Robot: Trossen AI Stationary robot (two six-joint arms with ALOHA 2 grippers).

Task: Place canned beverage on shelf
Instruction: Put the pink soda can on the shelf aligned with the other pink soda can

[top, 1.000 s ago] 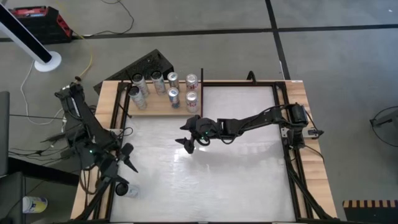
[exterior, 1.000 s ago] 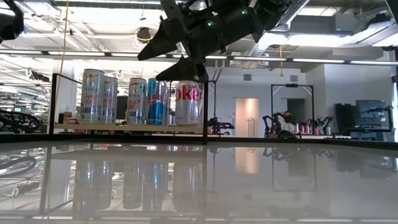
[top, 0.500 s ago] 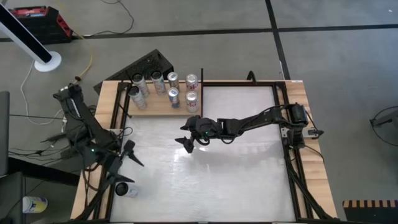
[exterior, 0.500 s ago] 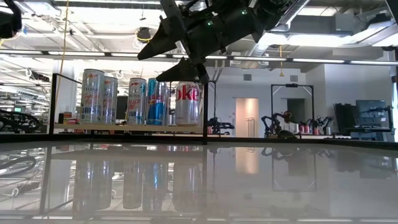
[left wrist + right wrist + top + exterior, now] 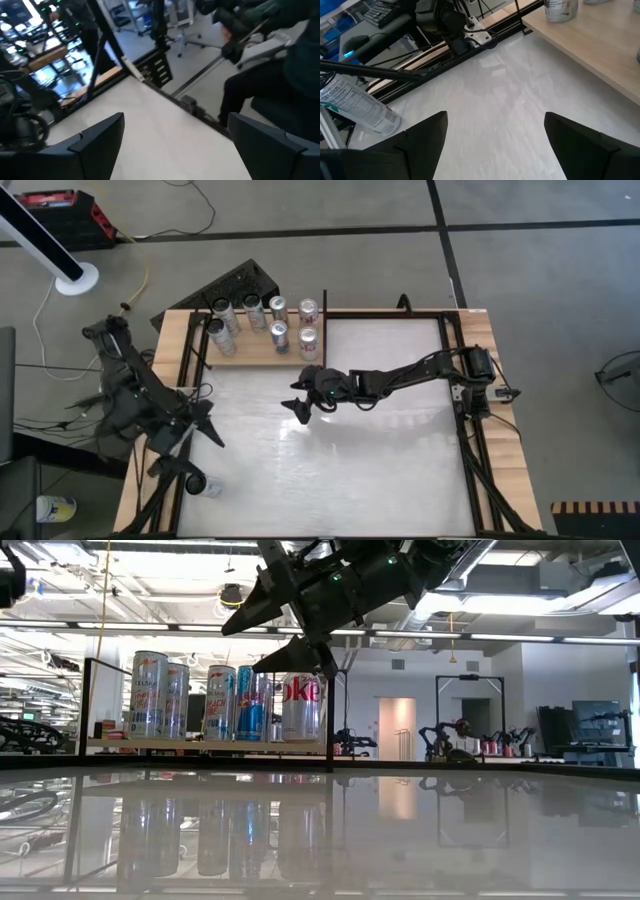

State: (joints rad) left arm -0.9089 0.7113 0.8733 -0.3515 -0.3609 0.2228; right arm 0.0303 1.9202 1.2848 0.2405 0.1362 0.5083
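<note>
The pale wooden shelf [image 5: 262,345] lies at the table's far left and bears several upright cans [image 5: 280,332]; they also show in the low view [image 5: 302,705]. One white can [image 5: 207,486] stands upright at the table's near left corner and also shows in the right wrist view [image 5: 357,106]. My left gripper [image 5: 207,423] is open and empty above the table's left edge, a little toward the far side of that can. My right gripper [image 5: 297,394] is open and empty above the table's middle, just near-side of the shelf, raised off the table [image 5: 240,650].
Black frame rails [image 5: 462,395] run along the table's left and right edges. The white tabletop [image 5: 380,470] stretches to the right of and on the near side of the right gripper. A seated person [image 5: 280,75] shows beyond the table in the left wrist view.
My left gripper has drifted a little toward the table's far edge and up, staying open. My right gripper has kept still.
</note>
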